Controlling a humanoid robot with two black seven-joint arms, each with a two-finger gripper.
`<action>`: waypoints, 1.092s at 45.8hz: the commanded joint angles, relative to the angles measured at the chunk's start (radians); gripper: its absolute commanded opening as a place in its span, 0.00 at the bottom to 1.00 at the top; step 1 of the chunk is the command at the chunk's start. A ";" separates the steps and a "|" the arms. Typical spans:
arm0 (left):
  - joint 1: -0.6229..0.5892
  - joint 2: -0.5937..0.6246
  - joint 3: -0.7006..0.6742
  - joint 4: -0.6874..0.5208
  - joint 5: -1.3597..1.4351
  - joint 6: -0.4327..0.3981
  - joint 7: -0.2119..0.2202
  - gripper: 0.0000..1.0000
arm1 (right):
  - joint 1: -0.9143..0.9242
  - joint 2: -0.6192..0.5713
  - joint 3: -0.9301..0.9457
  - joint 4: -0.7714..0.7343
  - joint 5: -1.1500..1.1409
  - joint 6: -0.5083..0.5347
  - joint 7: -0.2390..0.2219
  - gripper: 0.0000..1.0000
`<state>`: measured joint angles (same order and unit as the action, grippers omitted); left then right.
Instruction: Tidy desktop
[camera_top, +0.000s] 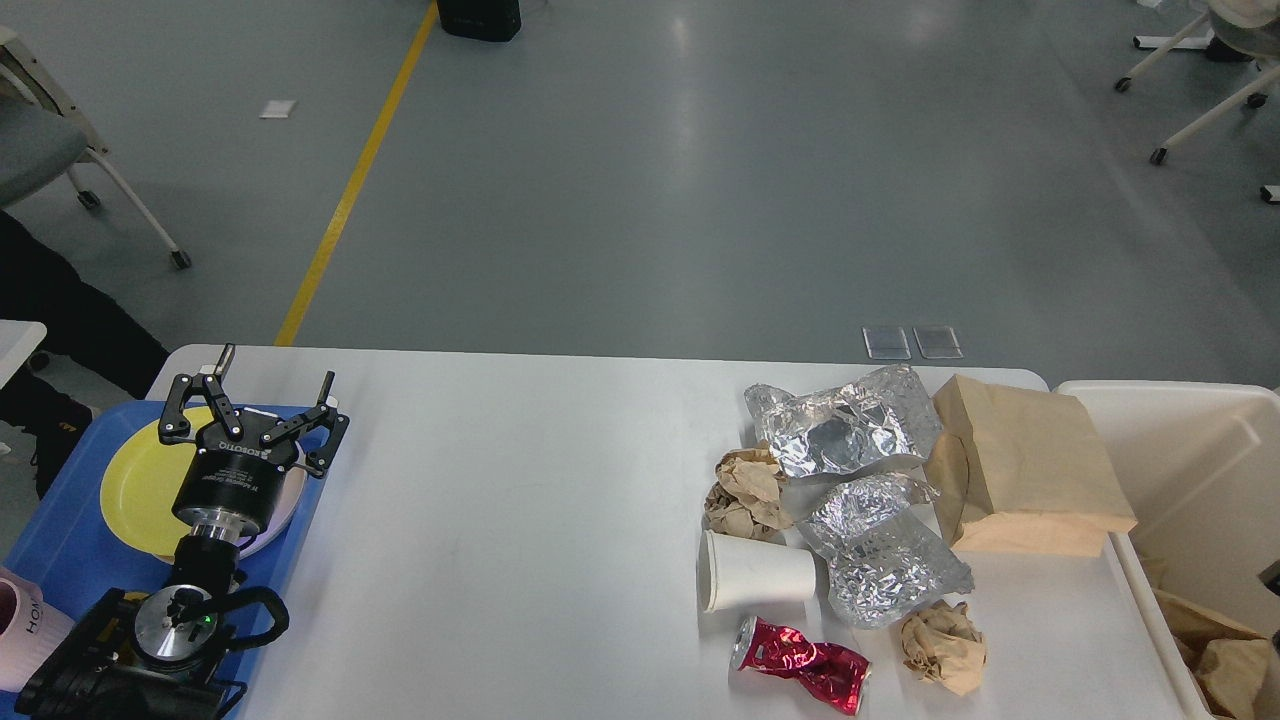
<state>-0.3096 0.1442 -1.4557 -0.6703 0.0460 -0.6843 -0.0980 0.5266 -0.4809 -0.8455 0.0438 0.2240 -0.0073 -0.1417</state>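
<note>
Left end effector (252, 412) spread wide, empty, over the plate (135, 485). Right arm not in view. Bench (500, 520) litter lies well right of it: foil (850, 430), cup (755, 572), can (805, 665), all prob. light, crushable. Bag (1030, 465): grip an edge.

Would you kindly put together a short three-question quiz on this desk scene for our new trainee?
1. True or false: the white paper cup stands upright on the desktop.
2. Which lies nearest the table's near edge? A) brown paper bag B) crushed red can C) foil sheet
3. Fill in: the left gripper hovers with open fingers above a ____ plate on the blue tray.

Key: 1 false, it lies on its side; 2 B; 3 yellow.
</note>
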 joint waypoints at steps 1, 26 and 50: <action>0.000 0.000 0.000 0.000 0.000 0.000 0.000 0.97 | 0.110 -0.094 -0.017 0.152 -0.031 0.026 -0.001 1.00; 0.000 0.000 0.000 0.000 0.000 0.000 0.001 0.97 | 1.085 -0.111 -0.279 0.698 -0.394 0.788 -0.098 1.00; 0.001 0.002 0.000 0.000 0.000 0.000 0.001 0.97 | 1.842 0.117 -0.388 1.309 -0.175 0.967 -0.104 1.00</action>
<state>-0.3092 0.1442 -1.4558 -0.6703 0.0460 -0.6850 -0.0966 2.2466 -0.4001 -1.2202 1.2631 -0.0265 0.9600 -0.2447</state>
